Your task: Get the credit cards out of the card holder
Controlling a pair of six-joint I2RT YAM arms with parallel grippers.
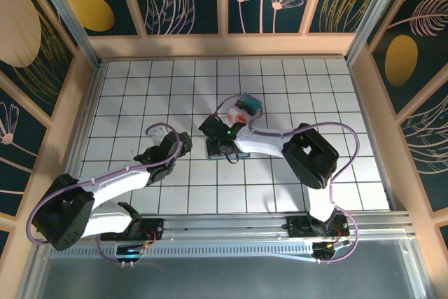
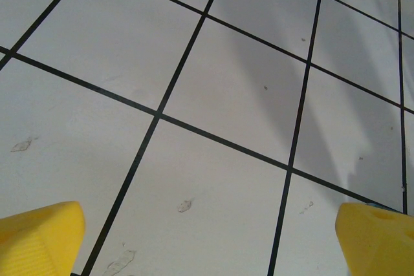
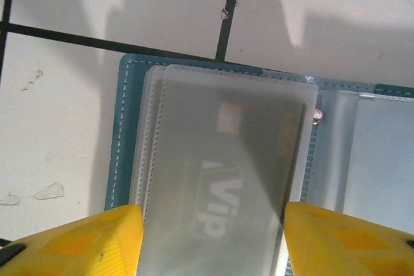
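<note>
The card holder (image 1: pixel 215 152) lies open on the tiled floor near the middle; its slate-blue stitched edge (image 3: pixel 123 134) frames several frosted plastic sleeves. A grey card marked "VIP" (image 3: pixel 226 166) sits inside the top sleeve. My right gripper (image 3: pixel 213 240) is open just above the holder, its yellow fingers (image 3: pixel 84 240) straddling that sleeve on both sides. A small pile of credit cards (image 1: pixel 246 108), teal and pink-red, lies one tile beyond the holder. My left gripper (image 1: pixel 156 133) is open over bare tiles to the left, with nothing between its yellow fingertips (image 2: pixel 39 237).
The white tiled floor (image 1: pixel 315 96) is bordered on three sides by wood-framed walls. A metal rail (image 1: pixel 231 223) with both arm bases runs along the near edge. The right arm's forearm (image 1: pixel 269 143) stretches across the floor toward the holder.
</note>
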